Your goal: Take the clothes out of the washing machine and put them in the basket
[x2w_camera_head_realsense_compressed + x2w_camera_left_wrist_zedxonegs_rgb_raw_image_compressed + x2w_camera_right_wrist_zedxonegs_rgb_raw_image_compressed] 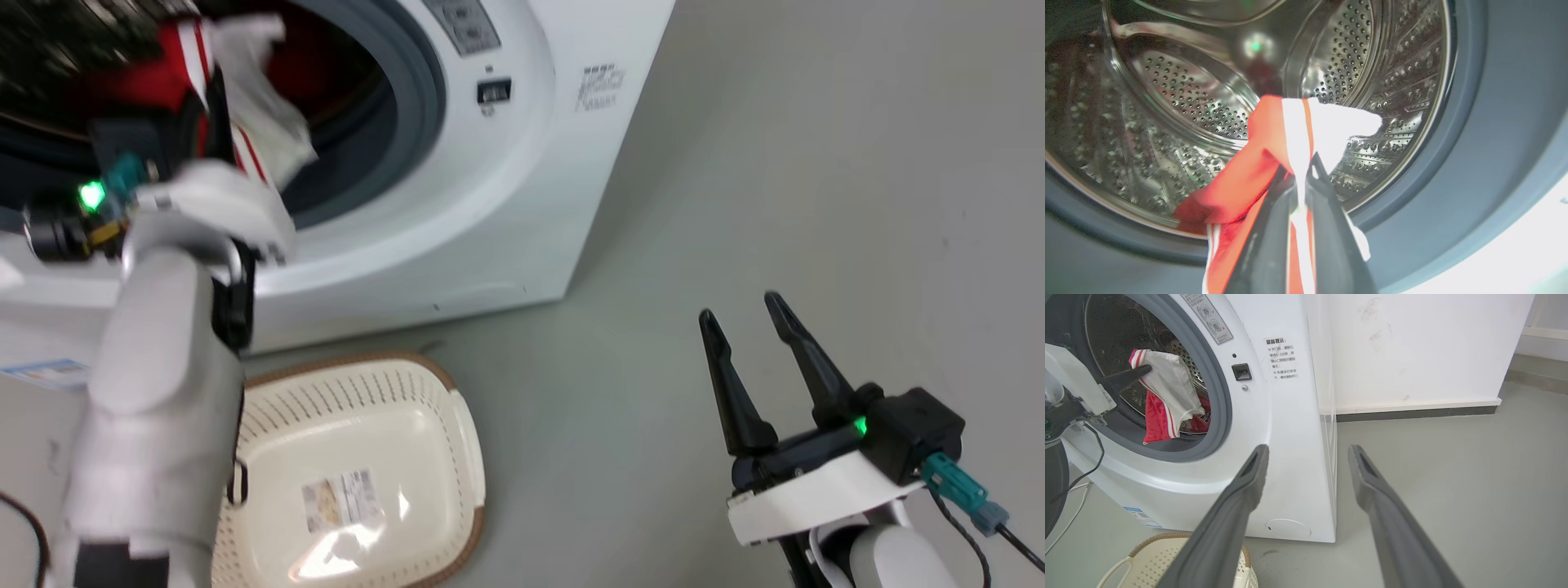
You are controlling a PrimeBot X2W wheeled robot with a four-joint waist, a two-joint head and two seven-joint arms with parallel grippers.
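Note:
The washing machine stands with its porthole uncovered, and my left arm reaches into the opening. My left gripper is shut on the clothes, a red garment with white stripes and a white part, lifted in front of the steel drum. In the right wrist view the clothes hang from the left gripper inside the porthole, with more red fabric low behind them. The cream basket sits on the floor below the porthole. My right gripper hovers open over the floor, right of the basket, holding nothing.
Grey floor stretches to the right of the washing machine. A white wall with a dark baseboard runs behind it. A black cable hangs from the left arm near the machine's front. The basket has a paper label on its bottom.

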